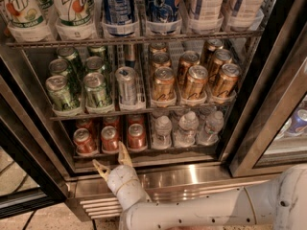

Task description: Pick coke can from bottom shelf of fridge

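Gripper: low in front of the fridge, just above its steel sill; fingers spread apart with nothing between them, tips pointing up toward the bottom shelf.
Coke can: upright in the front row on the left half of the bottom shelf, middle of three red cans, with more red cans behind; just above the gripper, untouched.
Upper finger: tip near the shelf's front edge, below the gap between the middle and right red cans.
Water bottles: right half of the same shelf.
Shelf above: green cans at left, one silver can in the middle, gold-brown cans at right.
Arm: white, reaching in from lower right.
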`<act>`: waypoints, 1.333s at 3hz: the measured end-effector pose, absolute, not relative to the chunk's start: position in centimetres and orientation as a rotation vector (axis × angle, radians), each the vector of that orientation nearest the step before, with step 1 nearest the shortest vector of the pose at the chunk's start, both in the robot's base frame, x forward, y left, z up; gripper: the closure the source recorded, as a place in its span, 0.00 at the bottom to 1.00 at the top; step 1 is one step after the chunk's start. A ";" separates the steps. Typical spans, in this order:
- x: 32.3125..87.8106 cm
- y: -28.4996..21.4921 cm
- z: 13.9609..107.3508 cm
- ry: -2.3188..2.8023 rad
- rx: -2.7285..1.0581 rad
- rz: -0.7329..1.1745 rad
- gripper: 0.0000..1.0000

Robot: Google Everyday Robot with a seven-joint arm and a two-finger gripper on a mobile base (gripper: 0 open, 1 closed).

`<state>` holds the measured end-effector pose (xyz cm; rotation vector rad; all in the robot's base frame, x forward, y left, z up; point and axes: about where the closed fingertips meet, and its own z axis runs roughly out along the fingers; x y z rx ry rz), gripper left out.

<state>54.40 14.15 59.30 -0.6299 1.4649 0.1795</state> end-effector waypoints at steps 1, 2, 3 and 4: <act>54.9 13.9 59.5 1.456 -0.608 0.160 0.38; 55.3 13.6 59.6 1.450 -0.592 0.142 0.40; 55.7 13.3 59.6 1.447 -0.581 0.130 0.41; 56.6 12.9 59.5 1.446 -0.554 0.111 0.43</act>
